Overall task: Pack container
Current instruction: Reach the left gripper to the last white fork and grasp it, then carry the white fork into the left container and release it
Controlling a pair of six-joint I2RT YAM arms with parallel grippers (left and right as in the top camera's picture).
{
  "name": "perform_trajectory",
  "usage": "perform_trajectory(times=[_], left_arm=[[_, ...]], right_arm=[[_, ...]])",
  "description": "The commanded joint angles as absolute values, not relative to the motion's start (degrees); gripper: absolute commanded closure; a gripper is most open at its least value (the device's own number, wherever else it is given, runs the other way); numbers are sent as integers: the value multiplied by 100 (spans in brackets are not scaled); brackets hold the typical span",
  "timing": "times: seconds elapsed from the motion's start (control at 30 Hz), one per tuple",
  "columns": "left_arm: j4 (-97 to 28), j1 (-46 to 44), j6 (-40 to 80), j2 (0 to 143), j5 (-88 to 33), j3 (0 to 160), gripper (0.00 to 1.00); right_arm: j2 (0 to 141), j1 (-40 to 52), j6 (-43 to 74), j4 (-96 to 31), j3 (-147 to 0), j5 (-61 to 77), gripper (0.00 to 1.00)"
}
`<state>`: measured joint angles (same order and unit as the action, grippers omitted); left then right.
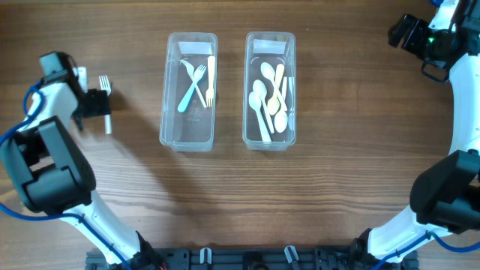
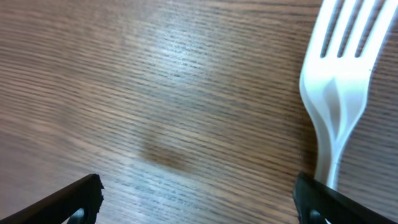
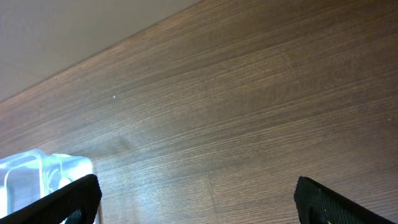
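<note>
Two clear plastic containers stand side by side. The left container [image 1: 166, 112] holds three forks [image 1: 193, 84]. The right container [image 1: 247, 112] holds several spoons [image 1: 268, 99]. A white plastic fork [image 1: 105, 83] lies on the table at the far left, tines pointing away. My left gripper [image 1: 95, 104] is open low over the table beside it. In the left wrist view the fork [image 2: 336, 93] lies at the right, its handle running under the right finger, with bare wood between the fingers [image 2: 198, 186]. My right gripper [image 1: 403, 33] is open and empty at the far right corner [image 3: 198, 186].
The wooden table [image 1: 337, 195] stretches bare in front of the containers. The right wrist view shows the table's far edge and a corner of a clear container [image 3: 37, 177] at the lower left.
</note>
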<state>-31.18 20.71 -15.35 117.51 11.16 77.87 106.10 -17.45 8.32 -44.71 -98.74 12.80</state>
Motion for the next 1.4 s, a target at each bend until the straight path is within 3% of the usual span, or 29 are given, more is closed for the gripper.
perform_trajectory(times=[0.0, 0.3, 0.47, 0.67, 0.77, 1.1, 1.27, 1.37], left_arm=[[-3179, 1752, -1326, 11996, 2381, 7588, 0], [-3282, 1747, -246, 11389, 2626, 7588, 0], [-3238, 1667, -248, 10906, 2517, 7588, 0], [-2869, 1522, 82, 10600, -202, 7588, 3], [-2672, 1518, 808, 10873, -3, 7588, 7], [-2300, 1527, 773, 11419, 607, 7588, 4], [-2276, 1527, 777, 11548, 607, 7588, 20], [-2386, 1527, 779, 11734, 607, 7588, 16]], right_arm=[[10554, -1750, 766, -4458, -9894, 1225, 0], [10554, -1750, 764, -4458, -9894, 1225, 0], [10554, -1750, 764, -4458, -9894, 1225, 0], [10554, -1750, 764, -4458, -9894, 1225, 0], [10554, -1750, 766, -4458, -9894, 1225, 0], [10554, -1750, 766, -4458, -9894, 1225, 0], [10554, -1750, 766, -4458, -9894, 1223, 0], [10554, -1750, 766, -4458, -9894, 1225, 0]])
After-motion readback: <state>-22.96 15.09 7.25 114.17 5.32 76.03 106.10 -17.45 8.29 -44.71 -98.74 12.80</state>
